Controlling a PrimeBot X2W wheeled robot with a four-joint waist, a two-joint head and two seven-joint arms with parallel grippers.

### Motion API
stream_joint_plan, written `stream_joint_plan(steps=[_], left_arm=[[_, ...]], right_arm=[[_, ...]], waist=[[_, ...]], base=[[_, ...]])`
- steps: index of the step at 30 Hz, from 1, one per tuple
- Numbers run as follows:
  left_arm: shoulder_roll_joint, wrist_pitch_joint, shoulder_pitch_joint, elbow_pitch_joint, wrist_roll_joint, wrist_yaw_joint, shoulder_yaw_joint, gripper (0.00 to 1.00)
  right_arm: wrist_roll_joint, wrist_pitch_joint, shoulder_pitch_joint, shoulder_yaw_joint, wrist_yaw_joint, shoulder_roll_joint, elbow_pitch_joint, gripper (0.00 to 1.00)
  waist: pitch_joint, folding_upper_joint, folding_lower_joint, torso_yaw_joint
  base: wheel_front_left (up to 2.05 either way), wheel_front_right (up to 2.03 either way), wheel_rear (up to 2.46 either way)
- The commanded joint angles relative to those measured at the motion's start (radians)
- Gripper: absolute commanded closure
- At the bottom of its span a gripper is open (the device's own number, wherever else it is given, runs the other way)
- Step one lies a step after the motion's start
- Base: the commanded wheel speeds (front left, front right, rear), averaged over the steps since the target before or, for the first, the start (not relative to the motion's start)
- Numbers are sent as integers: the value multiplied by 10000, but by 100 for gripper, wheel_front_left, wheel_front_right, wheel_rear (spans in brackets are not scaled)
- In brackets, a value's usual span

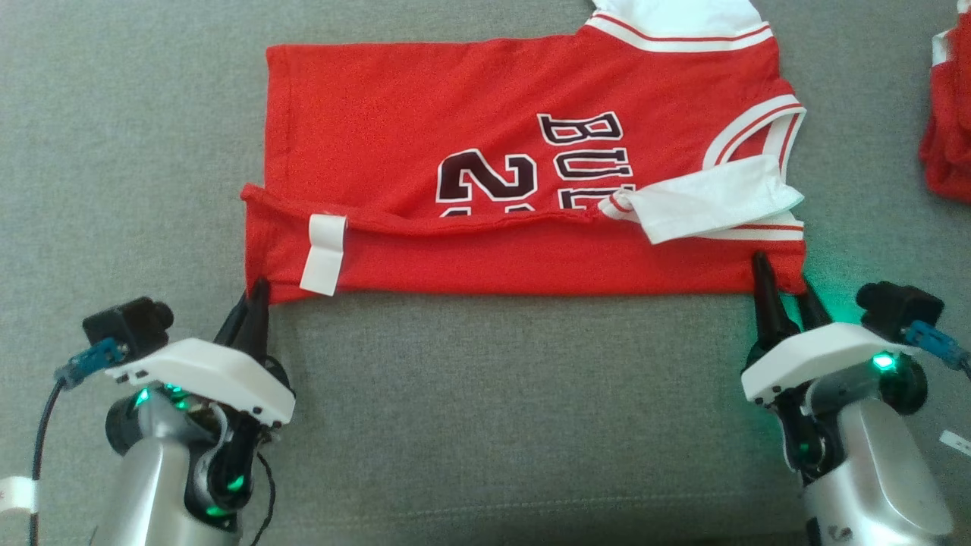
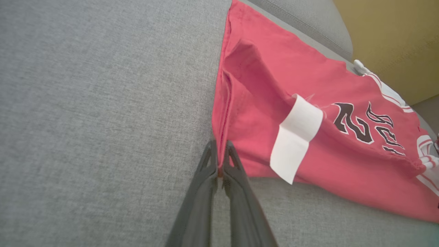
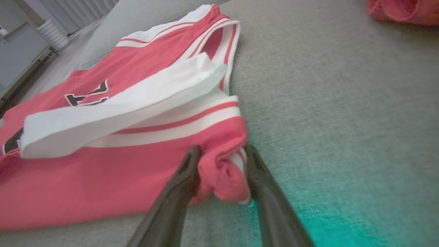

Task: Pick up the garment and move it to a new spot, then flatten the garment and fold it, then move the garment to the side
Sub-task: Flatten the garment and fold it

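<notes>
Grey cushion (image 1: pixel 485 409) under everything. Jersey (image 1: pixel 394 136) lies flat at my 12, near edge folded over. Second red garment (image 1: pixel 944 114) at 2. Left jaws pressed together, pinching jersey's 7 o'clock corner. Right jaws straddle bunched 5 o'clock corner; whether gripped, I can't tell. White tag (image 1: pixel 325 254) near left corner.

"BUL", "2" — red jersey (image 1: pixel 379 114)

Soft even light; green LED glow (image 3: pixel 308 219) + blur, R wrist view.
</notes>
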Motion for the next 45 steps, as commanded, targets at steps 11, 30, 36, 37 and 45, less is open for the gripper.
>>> stream_joint_plan(steps=[11, 30, 36, 37, 45], left_arm=[[225, -306, -190, -728, -97, -128, 334, 100], [-62, 116, 2631, -2069, -344, 118, -372, 100], [-123, -112, 2585, -1691, -266, 130, -473, 0], [-81, -154, 2552, -1698, -244, 151, -423, 0], [933, -118, 1252, -1932, 254, 101, 28, 0]], right_arm=[[-698, 1525, 200, -496, 65, -48, -2021, 100], [-391, 3513, 3265, -1691, 65, -35, -5291, 96], [-432, 2915, 3246, -1640, 65, -32, -4684, 0], [-443, 2802, 3245, -1656, 65, -32, -4628, 0], [-896, 1932, 2739, -1643, 65, -31, -4993, 0]], waist=[[-498, 0, 0, 40], [-1019, 0, 0, 107], [-1002, 0, 0, 26], [-968, 0, 0, -5], [-467, 0, 0, -237]], base=[[0, 0, 0], [0, 0, 0], [0, 0, 0], [0, 0, 0], [0, 0, 0]])
